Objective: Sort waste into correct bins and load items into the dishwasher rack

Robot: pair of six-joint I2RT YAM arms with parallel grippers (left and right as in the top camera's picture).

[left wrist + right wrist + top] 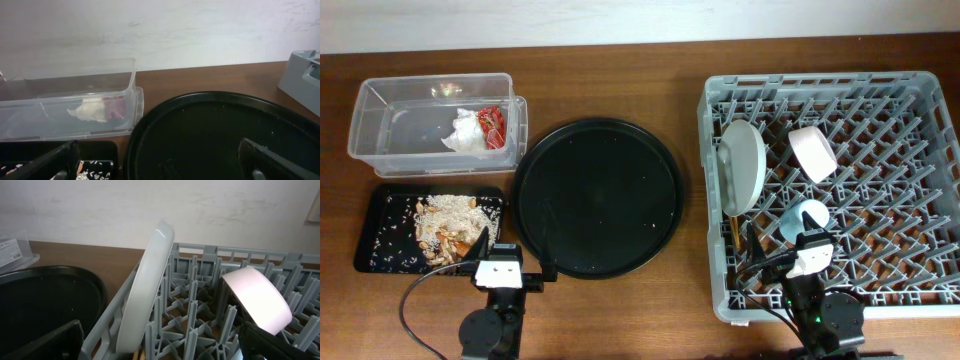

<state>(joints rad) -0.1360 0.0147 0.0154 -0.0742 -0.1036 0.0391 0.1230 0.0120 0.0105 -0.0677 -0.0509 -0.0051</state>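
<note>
The clear box holds the crumpled white napkin and the red wrapper; both also show in the left wrist view, napkin and wrapper. The flat black tray holds beige food scraps and an orange stick. The grey rack holds the upright white plate, the white bowl, the light-blue cup and the chopsticks. My left gripper is open and empty at the front between the two black trays. My right gripper is open and empty over the rack.
The big round black tray lies between the bins and the rack, with a few crumbs on it. In the right wrist view the plate and bowl stand among the rack pegs.
</note>
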